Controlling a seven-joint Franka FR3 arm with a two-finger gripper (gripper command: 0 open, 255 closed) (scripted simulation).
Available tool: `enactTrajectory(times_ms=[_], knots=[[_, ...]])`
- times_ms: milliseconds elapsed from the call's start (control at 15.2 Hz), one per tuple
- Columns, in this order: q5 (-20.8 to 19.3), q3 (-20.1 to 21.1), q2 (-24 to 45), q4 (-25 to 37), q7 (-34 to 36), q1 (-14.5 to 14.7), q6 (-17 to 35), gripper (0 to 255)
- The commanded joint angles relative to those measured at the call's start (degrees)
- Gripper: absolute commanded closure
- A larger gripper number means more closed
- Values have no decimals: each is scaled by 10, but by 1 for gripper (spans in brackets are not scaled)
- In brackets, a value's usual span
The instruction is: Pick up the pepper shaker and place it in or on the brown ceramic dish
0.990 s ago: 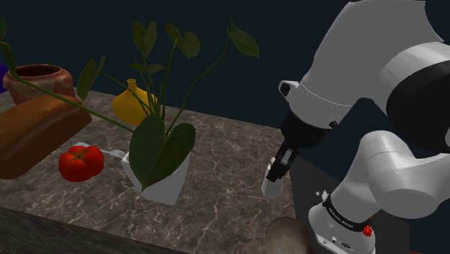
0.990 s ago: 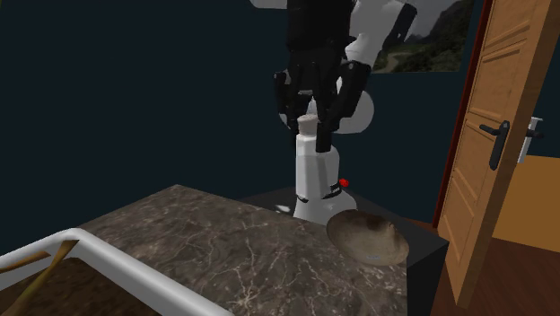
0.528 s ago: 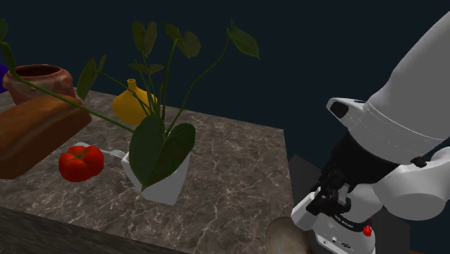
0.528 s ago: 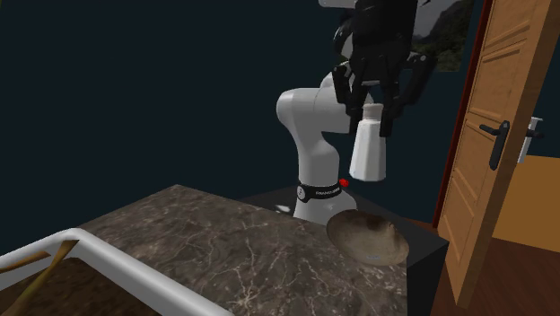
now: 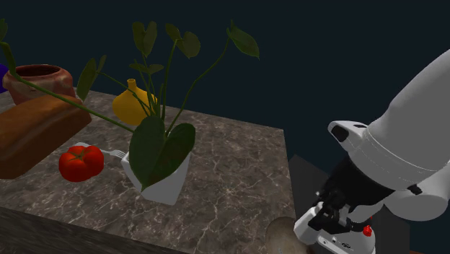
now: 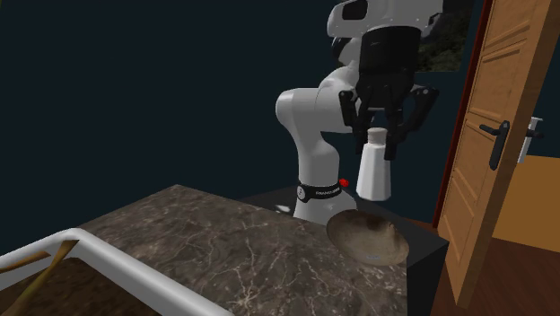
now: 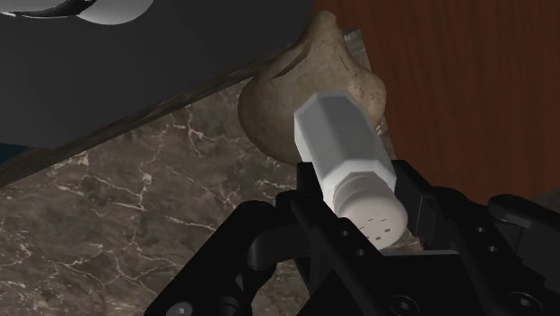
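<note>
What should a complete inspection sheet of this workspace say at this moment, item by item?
Surface: dark marbled countertop; no spill seen.
Job's things: white faceted pepper shaker hangs upright above the brownish round dish, apart from it; the dish lies at the countertop's corner by the stand.
Clutter: red tomato-like vegetable, brown bread loaf, white pot with a leafy plant, yellow gourd-shaped vase, reddish-brown bowl.
Grippers: black pincer shut on the shaker's cap end.
Cables: nothing seen.
Surroundings: wooden door with a dark handle, dark blue wall, landscape picture.
</note>
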Motion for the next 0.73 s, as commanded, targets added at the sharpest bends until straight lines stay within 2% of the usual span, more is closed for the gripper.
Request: enactTrajectory(times_ms=[0,660], knots=[[10,11,1,-14,0,4,15,255],[55,55,5,-73,1,28,75,255]])
